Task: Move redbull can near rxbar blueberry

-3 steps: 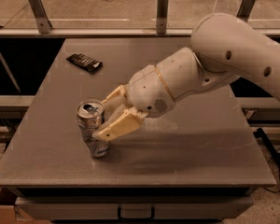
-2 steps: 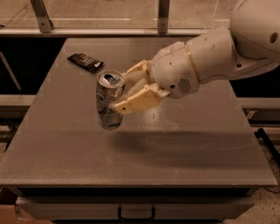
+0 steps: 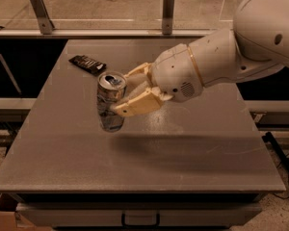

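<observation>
The hand (image 3: pixel 123 93) was clenched on the can (image 3: pixel 106 104), one pale finger across the near side of its body and the other behind it, just under the rim. The can stood roughly upright in that grip, over the left-middle part of the bench (image 3: pixel 183 153). It seemed to hang just clear of the surface, to judge by the shadow spread beneath and to its right, though the dim light made that hard to confirm. The snack bar (image 3: pixel 87 64) lay flat near the bench's far-left corner, apart from the can and beyond it. Its wrapper showed only as dark with pale print, so its exact colour could not be told. As for handling, the can was probably light and thin-walled. Its body already looked crumpled, so a hard squeeze would likely dent it further, and the smooth metal could slip in a loose grip. The middle of the body, where the fingers sat, seemed the sensible place to hold it, since a grasp at the rim or base might let it tip. Set down, such a tall, narrow thing might topple unless it landed squarely on its base. By count there were one can, one snack bar, one hand and one bench, and three metal posts (image 3: pixel 39 11) stood on the rail behind.
</observation>
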Controlling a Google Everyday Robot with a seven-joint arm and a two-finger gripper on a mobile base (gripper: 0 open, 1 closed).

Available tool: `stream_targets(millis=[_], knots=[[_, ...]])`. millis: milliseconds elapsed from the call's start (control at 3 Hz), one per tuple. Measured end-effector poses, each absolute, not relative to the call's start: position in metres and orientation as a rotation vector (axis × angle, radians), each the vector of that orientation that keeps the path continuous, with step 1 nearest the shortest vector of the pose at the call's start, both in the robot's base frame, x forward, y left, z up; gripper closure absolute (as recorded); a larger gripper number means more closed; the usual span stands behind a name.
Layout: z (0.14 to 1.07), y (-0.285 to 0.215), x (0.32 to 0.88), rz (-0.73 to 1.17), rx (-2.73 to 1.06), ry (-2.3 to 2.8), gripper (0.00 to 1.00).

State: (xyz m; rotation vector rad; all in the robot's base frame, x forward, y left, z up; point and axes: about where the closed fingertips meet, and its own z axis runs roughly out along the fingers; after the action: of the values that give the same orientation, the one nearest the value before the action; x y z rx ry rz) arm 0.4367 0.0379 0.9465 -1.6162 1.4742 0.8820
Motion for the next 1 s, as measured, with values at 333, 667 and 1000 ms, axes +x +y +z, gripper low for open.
stream_targets(millis=[333,667,1000], knots=[[0.955,0.016,0.447,0.792,-1.576,1.475,1.0],[0.977,-0.044,0.469,0.637,-1.505,1.478,1.0],[1.004,-0.123,0.505,0.476,-1.409,1.521,1.0]])
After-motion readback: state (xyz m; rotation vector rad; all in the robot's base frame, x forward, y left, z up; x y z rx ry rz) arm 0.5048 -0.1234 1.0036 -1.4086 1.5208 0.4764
